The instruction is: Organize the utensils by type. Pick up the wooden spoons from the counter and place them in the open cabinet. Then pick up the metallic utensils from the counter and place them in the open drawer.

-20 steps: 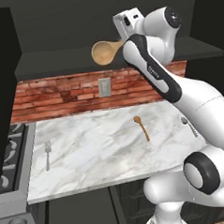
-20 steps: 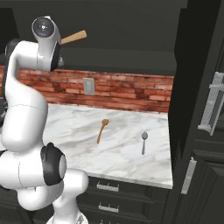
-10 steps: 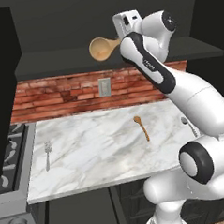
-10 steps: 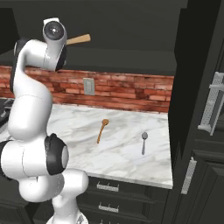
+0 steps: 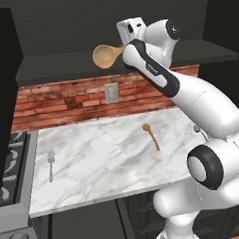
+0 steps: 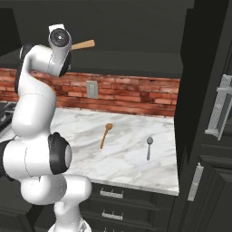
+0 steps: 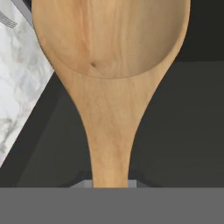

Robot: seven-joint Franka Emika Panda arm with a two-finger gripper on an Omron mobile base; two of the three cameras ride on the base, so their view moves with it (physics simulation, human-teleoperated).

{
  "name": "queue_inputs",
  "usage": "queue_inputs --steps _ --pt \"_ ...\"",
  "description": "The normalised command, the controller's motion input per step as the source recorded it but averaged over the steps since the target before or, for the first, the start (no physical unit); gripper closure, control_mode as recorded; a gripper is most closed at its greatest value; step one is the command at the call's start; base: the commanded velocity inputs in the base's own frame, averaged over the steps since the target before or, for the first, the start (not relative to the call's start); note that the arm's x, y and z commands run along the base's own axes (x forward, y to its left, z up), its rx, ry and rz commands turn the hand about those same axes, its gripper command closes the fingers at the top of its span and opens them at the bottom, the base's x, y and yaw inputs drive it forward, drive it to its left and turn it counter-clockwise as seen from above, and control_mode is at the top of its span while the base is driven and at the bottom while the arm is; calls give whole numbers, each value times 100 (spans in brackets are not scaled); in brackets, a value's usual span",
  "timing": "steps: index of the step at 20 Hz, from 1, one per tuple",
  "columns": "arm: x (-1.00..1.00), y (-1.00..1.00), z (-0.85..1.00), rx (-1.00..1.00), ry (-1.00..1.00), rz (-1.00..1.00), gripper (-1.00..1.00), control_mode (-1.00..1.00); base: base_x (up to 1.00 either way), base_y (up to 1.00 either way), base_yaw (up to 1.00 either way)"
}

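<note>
Large wooden spoon (image 5: 106,55), clamped by its handle in the gripper (image 5: 128,41), sits at upper centre before the open cabinet (image 5: 63,70); the arm reaches high. Below, the marble counter (image 5: 104,162) holds the small wooden spoon (image 5: 151,135), fork (image 5: 50,163) and metal spoon (image 6: 149,146).

Two rear base cameras share the counter (image 5: 108,152); hand camera looks close

Even, flat rendered light, no glare. Counter (image 5: 109,157) bright; cabinet (image 5: 61,30) interior dim, nearly black. No shadows show beside the small spoon (image 5: 151,136) and fork (image 5: 50,165). Base views slightly soft (low resolution). Hand view: big spoon (image 7: 111,65) sharp, grain visible.
</note>
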Motion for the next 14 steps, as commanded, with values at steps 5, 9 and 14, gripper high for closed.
queue_inputs --steps 5,9,14 --pt "37 3 0 1 0 0 100 -100 0 0 0" --pt "34 3 0 0 0 1 100 -100 0 0 0" --pt "34 3 0 0 0 3 100 -100 0 0 0"
